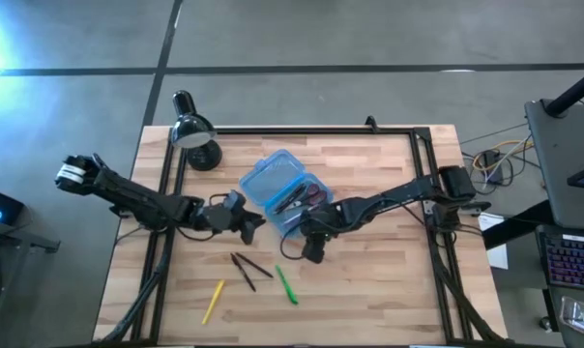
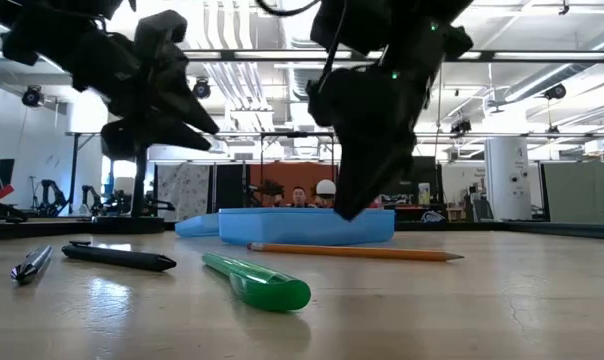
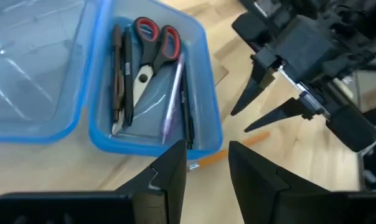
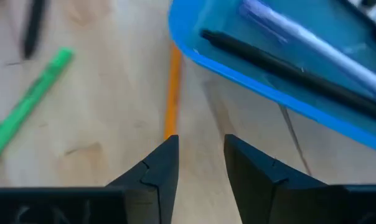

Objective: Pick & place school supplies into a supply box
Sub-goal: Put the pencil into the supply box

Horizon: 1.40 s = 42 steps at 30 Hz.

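High view: the blue pencil case (image 1: 277,184) lies open near the middle of the wooden table (image 1: 369,280), its two halves side by side, with the black desk lamp (image 1: 195,135) standing beyond it near the table's far left corner. The left gripper (image 1: 246,218) hovers just beside the case's near left edge. The right gripper (image 1: 311,249) hangs at the case's near right corner. On the bare wood nearer the front lie two dark pens (image 1: 248,269) in a V, a green pen (image 1: 287,286) just beside them and a yellow pencil (image 1: 213,301) farther left.

In the left wrist view the case's tray holds small scissors (image 3: 152,46) with red-orange handles, a brown pencil (image 3: 117,81), a black pen (image 3: 185,109) and a clear purple pen (image 3: 172,99). The left gripper's fingers (image 3: 169,171) stand slightly apart with nothing between them, and the right gripper across from it also shows its fingers spread.

In the right wrist view the right gripper's fingers (image 4: 160,168) are parted and empty, directly over an orange pencil (image 4: 172,93) that lies on the table alongside the case's outer wall, partly under its rim.
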Tool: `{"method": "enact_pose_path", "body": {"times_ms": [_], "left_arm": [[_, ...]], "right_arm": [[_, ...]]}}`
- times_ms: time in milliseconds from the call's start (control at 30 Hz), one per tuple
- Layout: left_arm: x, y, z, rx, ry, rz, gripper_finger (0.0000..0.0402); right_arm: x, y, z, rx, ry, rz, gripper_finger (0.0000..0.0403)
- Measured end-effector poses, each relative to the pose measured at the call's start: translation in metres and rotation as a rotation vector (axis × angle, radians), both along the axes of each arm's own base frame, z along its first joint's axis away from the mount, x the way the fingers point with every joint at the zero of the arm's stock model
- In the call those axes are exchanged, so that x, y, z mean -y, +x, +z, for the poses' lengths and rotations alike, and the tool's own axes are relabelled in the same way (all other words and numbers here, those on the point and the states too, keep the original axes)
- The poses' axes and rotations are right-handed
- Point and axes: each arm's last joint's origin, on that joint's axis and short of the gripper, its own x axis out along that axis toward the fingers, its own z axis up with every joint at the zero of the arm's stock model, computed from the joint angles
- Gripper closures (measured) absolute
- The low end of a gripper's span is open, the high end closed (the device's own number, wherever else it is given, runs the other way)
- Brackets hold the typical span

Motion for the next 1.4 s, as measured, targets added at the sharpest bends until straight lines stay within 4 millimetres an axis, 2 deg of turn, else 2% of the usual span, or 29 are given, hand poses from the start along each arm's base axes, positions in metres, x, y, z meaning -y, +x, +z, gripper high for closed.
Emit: {"method": "enact_pose_path", "body": {"times_ms": [167, 400, 533, 733, 933, 1167, 1400], "left_arm": [[0.002, 0.012, 0.005, -0.027, 0.088, -0.093, 0.0298], [0.004, 0.021, 0.014, -0.092, 0.196, -0.177, 0.0298], [0.003, 0.020, 0.011, -0.137, 0.204, -0.202, 0.0298], [0.002, 0.016, 0.007, -0.177, 0.209, -0.211, 0.0298], [0.002, 0.016, 0.007, -0.186, 0.202, -0.247, 0.0298], [0.008, 0.019, -0.003, -0.224, 0.181, -0.447, 0.0298], [0.017, 0.030, -0.025, -0.275, 0.279, -0.645, 0.0311]], "right_arm": [[0.001, 0.005, -0.012, 0.004, -0.030, -0.100, 0.0305], [-0.005, 0.014, -0.029, 0.012, 0.007, -0.124, 0.0323], [-0.013, 0.023, -0.030, 0.029, 0.029, -0.096, 0.0325], [-0.034, 0.031, -0.022, 0.071, 0.023, 0.026, 0.0326], [-0.039, 0.025, -0.018, 0.051, -0.035, -0.014, 0.0323], [-0.051, 0.004, 0.013, 0.039, -0.112, -0.022, 0.0324], [-0.089, -0.012, 0.016, 0.037, -0.051, -0.012, 0.0335]]}}
